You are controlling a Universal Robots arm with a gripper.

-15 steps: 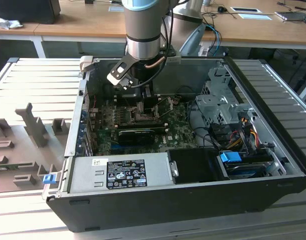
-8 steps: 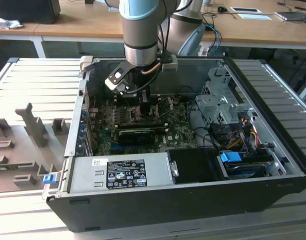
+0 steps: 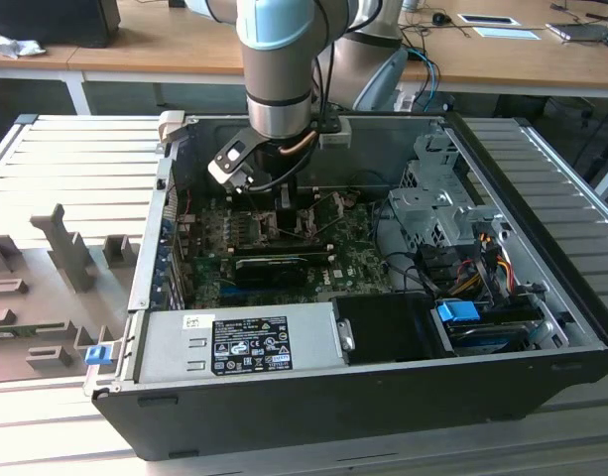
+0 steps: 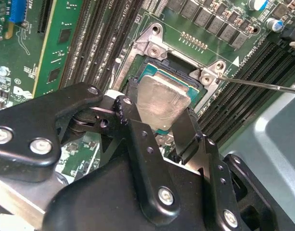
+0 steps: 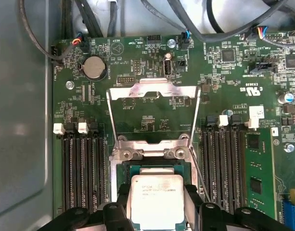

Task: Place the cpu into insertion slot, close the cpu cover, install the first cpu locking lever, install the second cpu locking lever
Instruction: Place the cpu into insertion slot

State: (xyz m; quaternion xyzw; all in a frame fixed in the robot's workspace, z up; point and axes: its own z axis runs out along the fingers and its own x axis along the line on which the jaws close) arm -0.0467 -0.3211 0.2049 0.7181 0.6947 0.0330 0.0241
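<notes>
My gripper [image 4: 159, 109] is shut on the cpu [image 4: 161, 102], a small square chip with a pale silvery top, one black finger along each of two opposite edges. The chip sits slightly tilted at the mouth of the insertion slot [image 4: 154, 72]; whether it rests fully seated I cannot tell. In the first wrist view the cpu [image 5: 156, 204] lies between the fingers [image 5: 121, 198] over the socket, and the cpu cover [image 5: 154, 91], a thin silvery frame with a large window, stands swung open beyond its hinge. A thin wire locking lever [image 4: 262, 84] stands free beside the socket. In the exterior view the gripper [image 3: 296, 213] reaches down into the computer case.
Memory slots [image 5: 82, 168] flank the socket on both sides. A grey power supply [image 3: 249, 342] lies along the case's near wall. Cables [image 3: 472, 268] and a metal drive cage [image 3: 432, 198] fill the exterior view's right. A coin battery [image 5: 95, 67] sits beyond the cover.
</notes>
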